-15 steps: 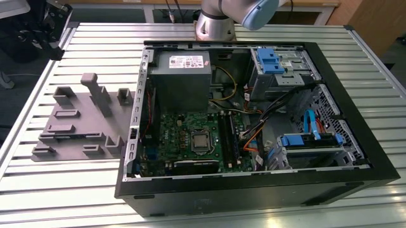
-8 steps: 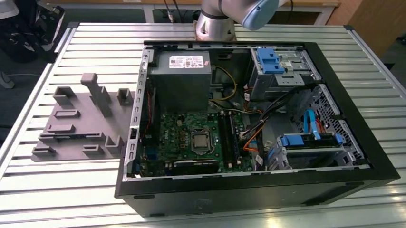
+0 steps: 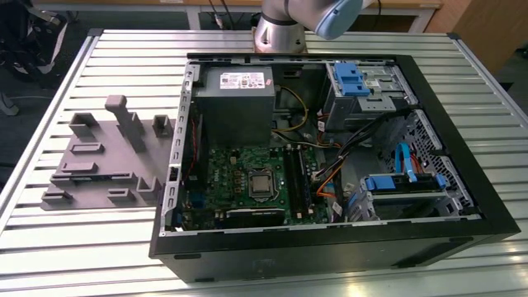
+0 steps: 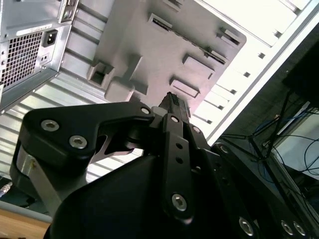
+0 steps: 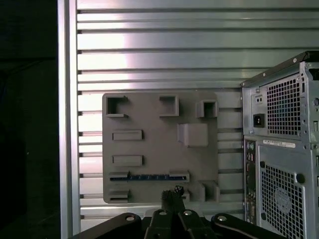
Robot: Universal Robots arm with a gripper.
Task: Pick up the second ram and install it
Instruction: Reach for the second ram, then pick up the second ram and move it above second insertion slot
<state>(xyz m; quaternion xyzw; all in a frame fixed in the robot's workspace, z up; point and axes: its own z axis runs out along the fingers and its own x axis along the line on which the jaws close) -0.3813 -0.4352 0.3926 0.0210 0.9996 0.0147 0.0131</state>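
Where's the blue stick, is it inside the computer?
No, the blue stick lies in a slot of the grey tray, beside the computer.

The second ram [image 5: 149,177] lies in the fixture plate [image 5: 159,149] on the counter [image 5: 149,59], just ahead of the jaws; the computer case [image 5: 284,149] stands beside the plate

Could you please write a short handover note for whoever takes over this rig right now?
Gripper: shut, holding nothing, above the grey fixture and apart from it.
Second ram: lying in a long slot of the fixture, which sits beside the open computer case.
Done: nothing visible on this ram.
Left: the pickup and the install are both outstanding.
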